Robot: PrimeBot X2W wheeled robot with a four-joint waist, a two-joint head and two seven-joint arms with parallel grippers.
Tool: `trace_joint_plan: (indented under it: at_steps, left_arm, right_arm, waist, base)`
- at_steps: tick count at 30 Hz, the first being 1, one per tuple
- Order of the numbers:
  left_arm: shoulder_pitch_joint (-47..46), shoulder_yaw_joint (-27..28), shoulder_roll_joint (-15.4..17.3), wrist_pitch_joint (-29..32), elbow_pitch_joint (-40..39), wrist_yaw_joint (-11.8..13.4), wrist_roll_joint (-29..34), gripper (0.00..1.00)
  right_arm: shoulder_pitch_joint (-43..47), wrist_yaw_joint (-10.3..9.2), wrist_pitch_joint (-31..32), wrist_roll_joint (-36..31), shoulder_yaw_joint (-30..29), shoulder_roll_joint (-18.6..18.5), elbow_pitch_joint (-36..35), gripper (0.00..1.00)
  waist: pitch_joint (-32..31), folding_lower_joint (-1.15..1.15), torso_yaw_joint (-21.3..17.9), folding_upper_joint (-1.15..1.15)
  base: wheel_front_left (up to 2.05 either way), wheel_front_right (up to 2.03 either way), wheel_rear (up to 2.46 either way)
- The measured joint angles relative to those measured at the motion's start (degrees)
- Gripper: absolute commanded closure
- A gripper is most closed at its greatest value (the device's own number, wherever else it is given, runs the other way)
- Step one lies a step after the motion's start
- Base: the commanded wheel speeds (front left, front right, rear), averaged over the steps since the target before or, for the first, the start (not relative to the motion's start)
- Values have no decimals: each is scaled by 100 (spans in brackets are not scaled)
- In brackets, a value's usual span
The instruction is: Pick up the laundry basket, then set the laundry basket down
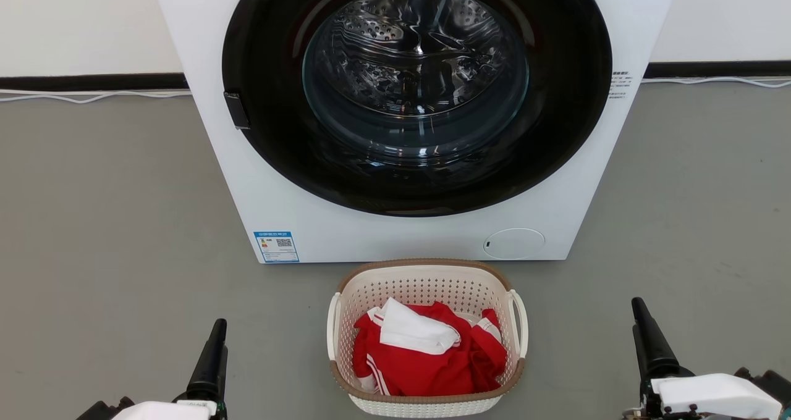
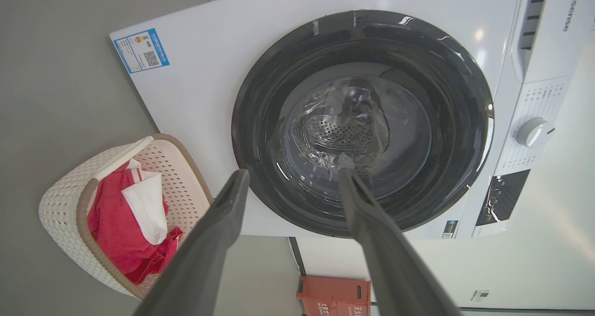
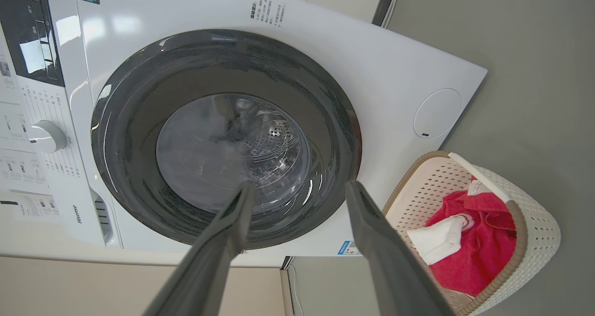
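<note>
The laundry basket (image 1: 426, 286) stands on the grey floor (image 1: 111, 222), just in front of the white washing machine (image 1: 395, 238) and near the middle of its front. It is upright, and its white loop handles (image 1: 520, 321) are at its left and right sides. Inside it lies a red garment (image 1: 432, 370) with white stripes, and a folded white cloth (image 1: 411, 333) rests on top of the garment. The round door (image 1: 414, 99) of the machine is closed, and the steel drum shows through its glass. A blue label (image 1: 276, 247) sits at the lower corner of the machine front.

In the left wrist view, the left gripper (image 2: 294, 175) has its two dark fingers clearly apart, with nothing between them. The right gripper (image 3: 300, 187) is the same in the right wrist view: fingers spread and empty. In the head view, each gripper is low at its own side of the basket, well apart from it, and neither touches a handle. An orange-red crate (image 2: 334, 297) stands by the wall beside the machine.
</note>
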Motion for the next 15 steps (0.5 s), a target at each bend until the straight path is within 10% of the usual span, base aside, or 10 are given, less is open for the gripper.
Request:
trace_joint_plan:
  at_steps: [15]
  left_arm:
    - [3, -148, 11, -233, -220, 101, 1370, 0]
  right_arm:
    - [0, 0, -204, -1581, 141, -22, -122, 0]
  waist:
    - [-8, -1, 8, 0]
  base:
    - [0, 0, 0]
